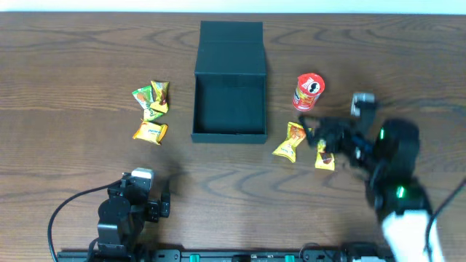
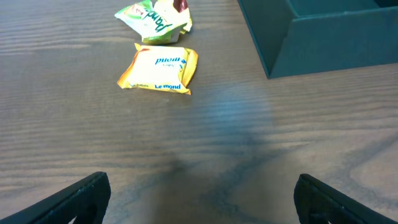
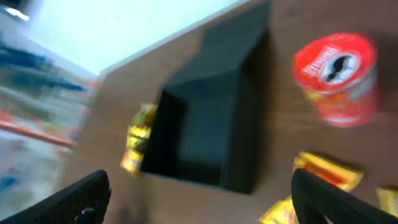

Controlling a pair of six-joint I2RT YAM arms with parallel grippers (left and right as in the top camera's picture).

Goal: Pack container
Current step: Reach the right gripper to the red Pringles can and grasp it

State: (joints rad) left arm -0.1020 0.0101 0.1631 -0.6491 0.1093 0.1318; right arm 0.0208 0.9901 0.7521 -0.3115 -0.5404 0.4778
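Observation:
The container [image 1: 198, 102], a dark square box with its flap lid [image 1: 231, 42] folded back, sits open at the table's centre. Snack packets lie on both sides of it: three at the left [image 1: 151, 102] [image 1: 150, 132] and two at the right [image 1: 291, 142] [image 1: 324, 156]. My right gripper [image 1: 314, 135] hovers open over the right-hand packets, holding nothing. Its wrist view is blurred and shows the container [image 3: 245, 155], a packet [image 3: 326, 171] by the right finger, and the open right gripper [image 3: 202, 199]. My left gripper [image 2: 202, 199] stands open and empty above bare wood, short of a yellow packet [image 2: 159, 70].
A small red can [image 1: 309, 92] stands upright right of the container, close behind my right gripper, and also shows as the red can [image 3: 339, 78] in the right wrist view. The left arm [image 1: 131, 211] rests near the front edge. A green packet [image 2: 154, 18] lies beyond the yellow one.

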